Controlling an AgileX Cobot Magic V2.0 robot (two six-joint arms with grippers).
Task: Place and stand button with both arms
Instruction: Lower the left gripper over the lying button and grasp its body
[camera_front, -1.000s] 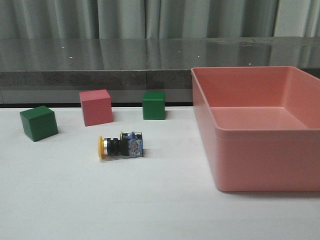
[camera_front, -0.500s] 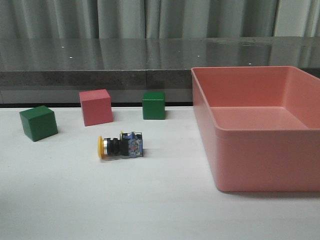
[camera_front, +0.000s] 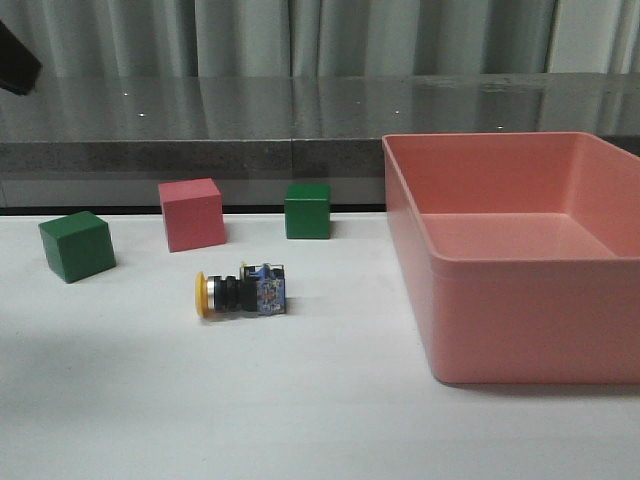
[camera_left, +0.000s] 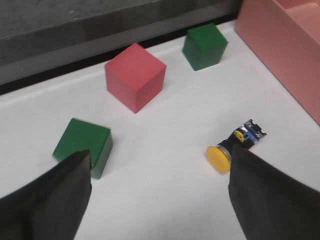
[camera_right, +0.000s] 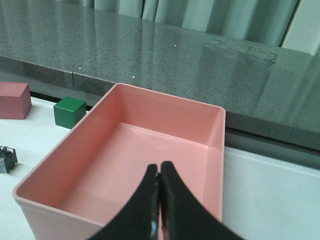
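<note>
the button (camera_front: 242, 293) lies on its side on the white desk (camera_front: 300, 400), with its yellow cap pointing toward the robot's left. it sits between the cubes and the big pink bin (camera_front: 520, 250), touching none of them. a pink cube (camera_front: 192, 214) and two green cubes (camera_front: 76, 245) stand behind it and to the side.

the left end effector (camera_left: 160, 195) is up above the desk with its two fingers wide apart, and nothing is between them. the button is just by one finger in the left wrist view. the right end effector (camera_right: 159, 200) is held back on the near side of the pink bin with its fingers pressed together, holding nothing.

the button is not stood up yet. it is small and round, so it could roll away if a finger bumps the cap. if the left end effector squeezes the slippery cap and not the body, the button might pop out. the near green cube is close by, and a wide finger could knock it.
</note>
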